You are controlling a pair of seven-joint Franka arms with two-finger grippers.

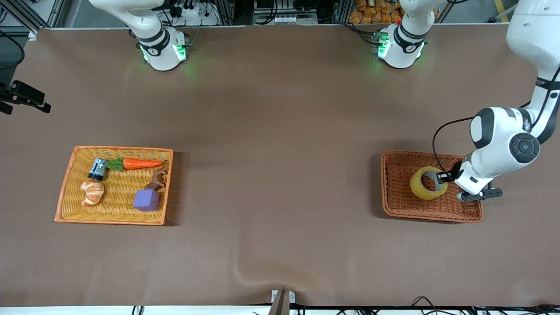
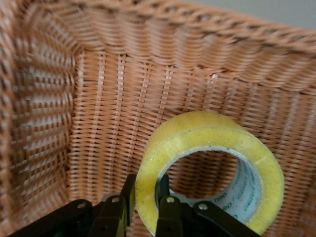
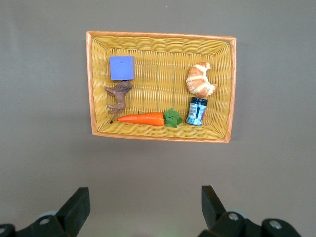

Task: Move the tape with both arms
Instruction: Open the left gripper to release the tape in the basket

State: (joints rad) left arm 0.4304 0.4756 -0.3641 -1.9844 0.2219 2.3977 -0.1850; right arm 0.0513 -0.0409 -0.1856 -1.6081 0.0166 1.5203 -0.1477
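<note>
The tape [image 1: 419, 187], a yellowish roll with a grey core, lies flat in the brown wicker basket [image 1: 431, 216] at the left arm's end of the table. My left gripper [image 1: 442, 177] is letting go of the roll's wall, one finger inside the core and one outside. The left wrist view shows the tape [image 2: 207, 133] between the fingers of the left gripper [image 2: 146, 190], with the basket's weave [image 2: 113, 98] around it. My right gripper [image 3: 143, 200] is open and empty, high over the bare table beside the yellow basket [image 3: 160, 35]. It is at the left edge of the front view.
The yellow wicker basket [image 1: 65, 188] at the right arm's end holds a carrot [image 1: 141, 164], a croissant [image 1: 92, 192], a purple cube [image 1: 147, 200], a small can [image 1: 98, 169] and a brown figure [image 1: 158, 179]. My black right gripper juts in at that table edge.
</note>
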